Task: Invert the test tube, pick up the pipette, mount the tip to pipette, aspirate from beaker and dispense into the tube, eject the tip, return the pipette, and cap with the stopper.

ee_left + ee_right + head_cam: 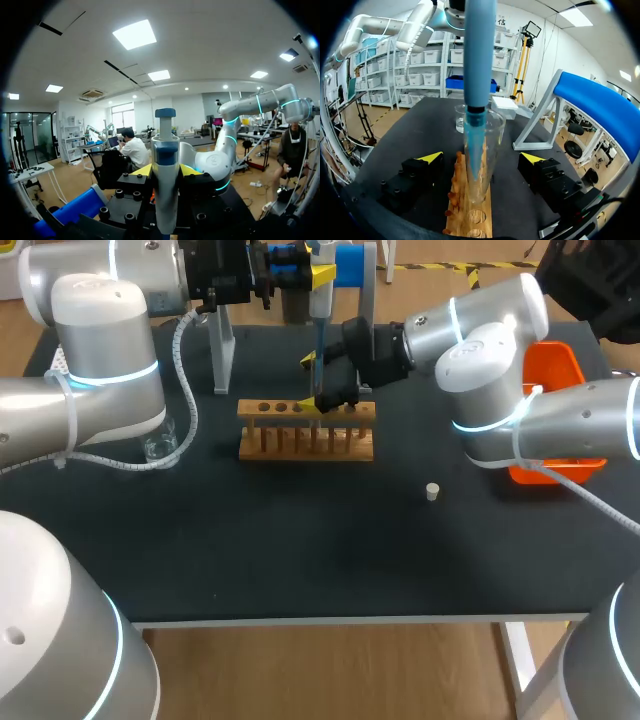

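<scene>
Right wrist view: pipette (480, 50) reaches inside test tube (496, 145), likely dispensing; right gripper (480, 159) spread, left gripper (166, 170) pinches pipette. Next, you hold the pipette still.

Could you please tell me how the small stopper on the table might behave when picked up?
The stopper looks tiny, so it is probably very light; a nudge might skid it across the dark table. It seems to stand on a flat end; tipped over, its round side would likely roll.
</scene>
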